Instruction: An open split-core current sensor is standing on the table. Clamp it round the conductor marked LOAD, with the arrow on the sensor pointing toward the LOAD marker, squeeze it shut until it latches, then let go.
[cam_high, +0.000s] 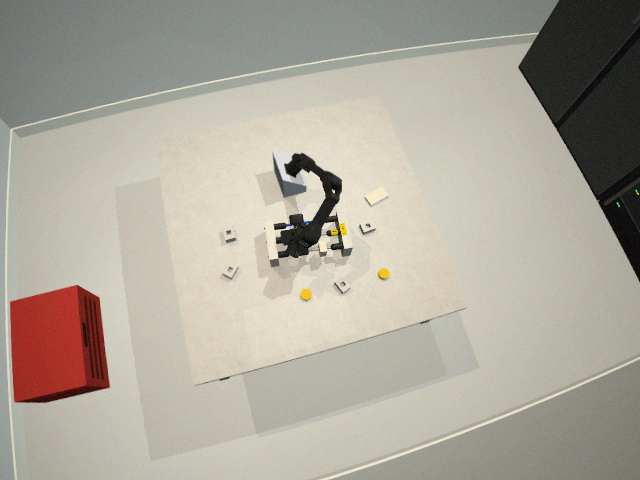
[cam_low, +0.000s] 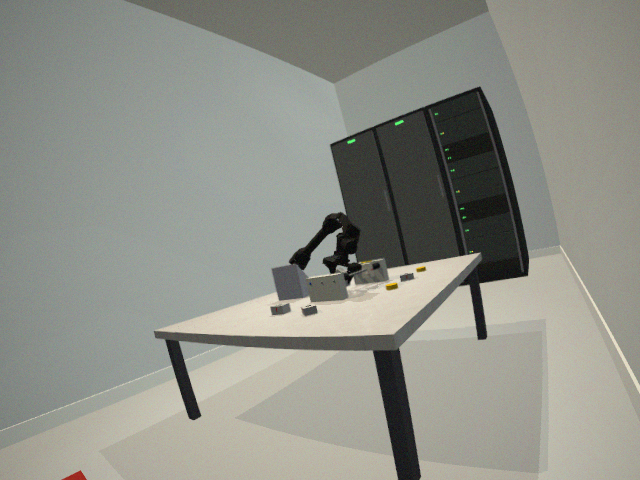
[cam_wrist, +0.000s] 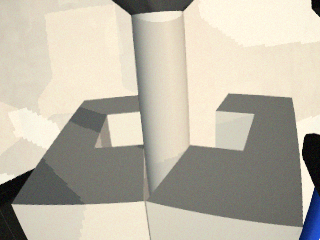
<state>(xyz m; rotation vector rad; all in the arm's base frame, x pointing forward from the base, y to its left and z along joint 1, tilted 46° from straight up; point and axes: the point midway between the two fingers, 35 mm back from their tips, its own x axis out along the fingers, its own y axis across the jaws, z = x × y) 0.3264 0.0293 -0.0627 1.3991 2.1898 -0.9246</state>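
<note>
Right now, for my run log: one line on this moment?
end effector: closed, holding sensor | sensor: around pale conductor | latch: cannot tell

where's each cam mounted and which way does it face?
Top: overhead, tilted down at the beige square table; whole black arm shows.
Exterior: above table height, looking across the table at the dark server cabinets; whole arm shows.
Wrist: on the arm, facing a pale grey conductor rod in a notched grey block.
Top and exterior share the red cabinet.
</note>
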